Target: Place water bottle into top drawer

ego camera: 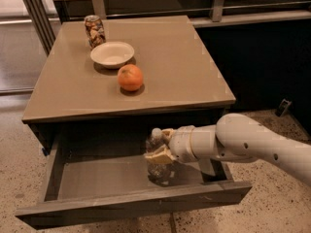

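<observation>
Under the front edge of the desk [170,72] the top drawer [97,178] stands open, and the water bottle [156,171] is upright inside it, right of centre, base at or just above the floor. The gripper [160,154], set at its right, is opening around the bottle below the cap.

No legible text, brand or number: the patterned drink can [95,30] beyond the top drawer [97,178] shows only print, and the water bottle [163,173], being released by the gripper [158,149] inside that drawer, carries nothing readable.
</observation>
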### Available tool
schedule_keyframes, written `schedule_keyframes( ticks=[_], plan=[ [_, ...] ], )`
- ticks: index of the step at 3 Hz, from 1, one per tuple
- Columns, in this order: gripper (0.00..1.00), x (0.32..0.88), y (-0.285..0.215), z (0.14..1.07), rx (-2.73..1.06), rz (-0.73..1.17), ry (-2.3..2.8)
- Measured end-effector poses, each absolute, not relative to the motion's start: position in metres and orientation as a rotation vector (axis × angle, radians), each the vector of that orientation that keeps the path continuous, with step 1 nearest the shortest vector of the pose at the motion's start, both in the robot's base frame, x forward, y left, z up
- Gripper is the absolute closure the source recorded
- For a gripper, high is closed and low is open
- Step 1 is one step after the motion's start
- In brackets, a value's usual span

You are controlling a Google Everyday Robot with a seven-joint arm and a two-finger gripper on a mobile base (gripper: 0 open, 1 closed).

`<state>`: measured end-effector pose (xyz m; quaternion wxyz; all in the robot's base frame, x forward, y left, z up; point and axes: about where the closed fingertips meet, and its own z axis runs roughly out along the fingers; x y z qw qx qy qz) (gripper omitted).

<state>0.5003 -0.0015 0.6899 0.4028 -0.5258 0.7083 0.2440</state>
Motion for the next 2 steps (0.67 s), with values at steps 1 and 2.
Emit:
schedule_keyframes(
  ticks=[1, 2],
  plan=[
    [0.07, 0.5003, -0.0014, 0.6899, -1.329, 0.617, 1.790],
    [0.00, 0.5003, -0.0014, 0.6899, -1.329, 0.617, 1.790]
  ],
)
